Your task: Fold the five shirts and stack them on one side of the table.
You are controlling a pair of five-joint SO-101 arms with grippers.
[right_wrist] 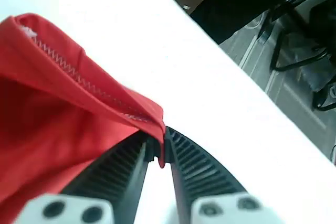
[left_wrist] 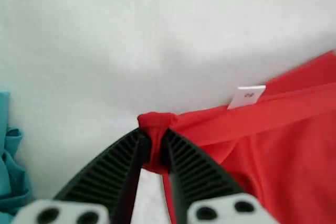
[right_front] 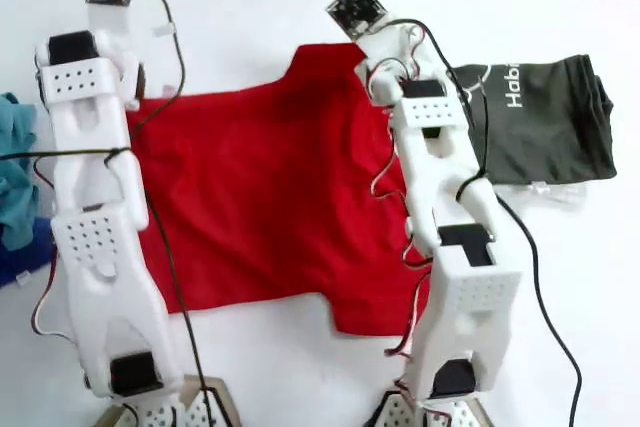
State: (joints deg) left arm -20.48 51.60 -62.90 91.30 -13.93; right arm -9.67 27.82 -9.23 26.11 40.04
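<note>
A red shirt (right_front: 265,197) lies spread on the white table (right_front: 270,7) between the two arms. My left gripper (left_wrist: 156,145) is shut on a bunched corner of the red shirt (left_wrist: 155,124), near its small white tag (left_wrist: 248,96). In the high view that gripper (right_front: 135,87) sits at the shirt's far left corner. My right gripper (right_wrist: 157,153) is shut on a stitched hem of the red shirt (right_wrist: 100,98); from above it (right_front: 375,72) is at the shirt's far right side, by a sleeve.
A folded dark shirt (right_front: 540,122) with white print lies at the right. Teal cloth (right_front: 15,172) over blue cloth (right_front: 22,257) is piled at the left edge; the teal cloth (left_wrist: 8,166) lies close beside the left gripper. Beyond the table's far edge (right_wrist: 220,45) stand dark chair legs.
</note>
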